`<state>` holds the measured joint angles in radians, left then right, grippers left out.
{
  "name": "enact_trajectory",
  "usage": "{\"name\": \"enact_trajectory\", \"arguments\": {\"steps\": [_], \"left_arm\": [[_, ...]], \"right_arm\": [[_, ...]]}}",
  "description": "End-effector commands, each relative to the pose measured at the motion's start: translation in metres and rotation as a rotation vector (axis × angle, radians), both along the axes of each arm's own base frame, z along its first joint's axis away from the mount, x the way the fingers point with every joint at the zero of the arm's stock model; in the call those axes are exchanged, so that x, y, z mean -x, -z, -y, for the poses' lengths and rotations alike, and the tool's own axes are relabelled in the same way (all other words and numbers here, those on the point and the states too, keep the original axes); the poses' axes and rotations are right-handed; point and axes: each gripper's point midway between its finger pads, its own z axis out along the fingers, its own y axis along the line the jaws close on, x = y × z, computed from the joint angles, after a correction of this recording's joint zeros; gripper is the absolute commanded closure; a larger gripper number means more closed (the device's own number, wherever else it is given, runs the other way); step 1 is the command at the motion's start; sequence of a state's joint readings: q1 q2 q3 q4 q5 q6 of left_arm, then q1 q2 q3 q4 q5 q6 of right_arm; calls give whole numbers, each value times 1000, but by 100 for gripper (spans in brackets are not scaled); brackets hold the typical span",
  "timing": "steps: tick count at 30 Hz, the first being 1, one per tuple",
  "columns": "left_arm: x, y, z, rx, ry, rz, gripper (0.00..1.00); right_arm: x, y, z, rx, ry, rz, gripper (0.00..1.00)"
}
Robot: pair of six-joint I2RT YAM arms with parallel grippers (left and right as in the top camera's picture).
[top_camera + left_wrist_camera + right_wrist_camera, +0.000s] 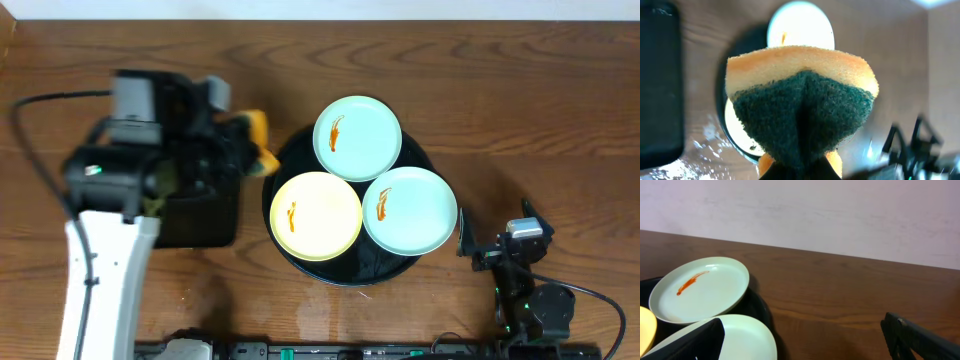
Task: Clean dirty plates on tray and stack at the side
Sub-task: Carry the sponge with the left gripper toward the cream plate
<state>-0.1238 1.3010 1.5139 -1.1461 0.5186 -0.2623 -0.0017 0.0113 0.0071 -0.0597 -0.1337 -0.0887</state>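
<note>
Overhead, the round black tray carries three smeared plates: a mint plate at its twelve o'clock, the yellow plate at eight, and a second mint plate at four. The left gripper, just off the rim at ten o'clock, pinches a sponge, apparently poised to scrub the nearest plate. A rectangular tray lies under that arm. The right gripper waits beyond four o'clock. In the left wrist view the sponge is creased by the squeeze, green scouring face showing, with a mint plate beyond at twelve o'clock. The right wrist view shows the fingers spread wide and empty, probably ready to lift cleaned plates aside.
</note>
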Motion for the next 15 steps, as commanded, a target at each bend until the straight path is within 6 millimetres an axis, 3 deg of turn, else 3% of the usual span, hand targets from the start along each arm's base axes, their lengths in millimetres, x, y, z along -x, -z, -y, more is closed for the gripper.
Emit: {"name": "enact_trajectory", "arguments": {"steps": [1,6,15], "left_arm": [[13,45,21,-103,105,-99,93],[18,117,25,-289,2,-277,93],[1,199,81,-322,48,-365,93]], "right_arm": [[0,1,3,10,15,0,1],[0,1,3,10,15,0,1],[0,1,3,10,15,0,1]]}}
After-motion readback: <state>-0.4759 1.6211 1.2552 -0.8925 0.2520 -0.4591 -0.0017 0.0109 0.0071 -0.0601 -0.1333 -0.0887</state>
